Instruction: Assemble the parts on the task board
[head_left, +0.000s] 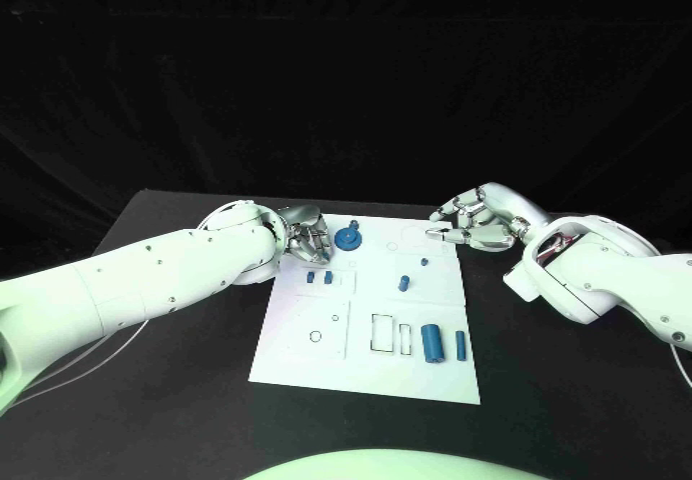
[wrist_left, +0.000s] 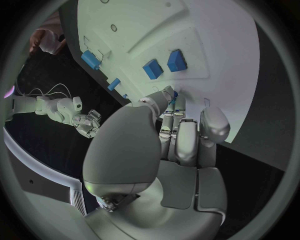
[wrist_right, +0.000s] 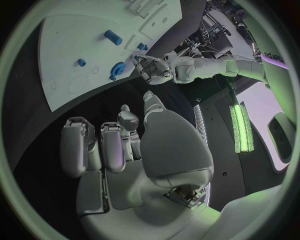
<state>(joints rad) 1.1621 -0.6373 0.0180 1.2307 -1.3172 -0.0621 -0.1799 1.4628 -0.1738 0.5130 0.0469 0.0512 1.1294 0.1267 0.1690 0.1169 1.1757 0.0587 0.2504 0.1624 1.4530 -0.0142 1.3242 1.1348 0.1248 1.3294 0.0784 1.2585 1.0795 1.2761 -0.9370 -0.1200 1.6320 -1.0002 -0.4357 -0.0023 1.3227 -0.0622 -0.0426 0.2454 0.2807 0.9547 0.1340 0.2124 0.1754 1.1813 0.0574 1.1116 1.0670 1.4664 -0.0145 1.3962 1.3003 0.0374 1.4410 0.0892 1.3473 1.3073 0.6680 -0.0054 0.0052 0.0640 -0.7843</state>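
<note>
The white task board (head_left: 361, 330) lies in the middle of the table. My left hand (head_left: 306, 238) is at its far left corner, thumb and fingertips (wrist_left: 167, 100) closed beside a round blue gear-like part (head_left: 351, 237); just a blue sliver (wrist_left: 175, 94) shows past the thumb. Two small blue blocks (head_left: 320, 277) sit just nearer on the board (wrist_left: 206, 45). My right hand (head_left: 473, 222) hovers at the far right corner, its fingers (wrist_right: 94, 145) curled in and holding nothing. The gear (wrist_right: 117, 70) appears beside my left hand (wrist_right: 153, 67).
More blue parts lie on the board: a short piece (head_left: 405, 283), a thick cylinder (head_left: 433, 340) and a thin rod (head_left: 462, 345) near the front right. Outlined recesses (head_left: 384, 333) mark the front half. Black table (head_left: 173, 400) surrounds the board.
</note>
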